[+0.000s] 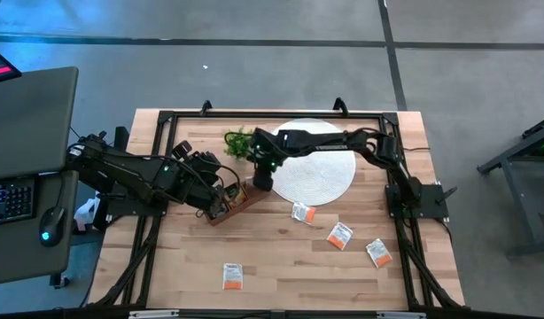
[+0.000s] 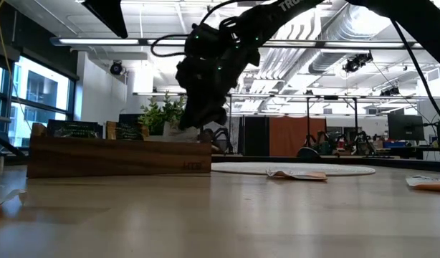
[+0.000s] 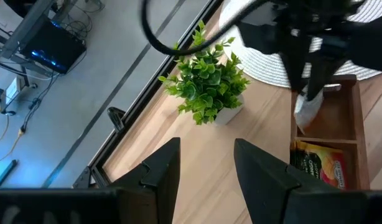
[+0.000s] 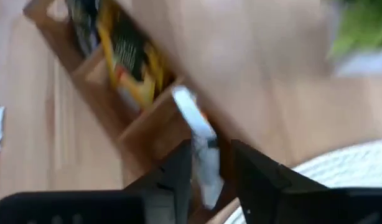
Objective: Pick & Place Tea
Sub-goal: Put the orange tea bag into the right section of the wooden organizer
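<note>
Over the tray's (image 1: pixel 229 206) end slot, right gripper (image 4: pixel 209 180) is letting go of 1 tea bag (image 4: pixel 200 140), so keep it square between the walls while releasing; left gripper (image 3: pixel 206 168) waits beside, fingers apart.

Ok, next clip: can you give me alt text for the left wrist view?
The right gripper releases a pale tea sachet into the end compartment of a wooden tray; an orange sachet lies in the next one. A small green plant stands beside it, with the left gripper open and empty.

Grey floor (image 1: pixel 254 80); 1 desk (image 1: pixel 28 115), perhaps windows (image 2: pixel 34 100) behind.
</note>
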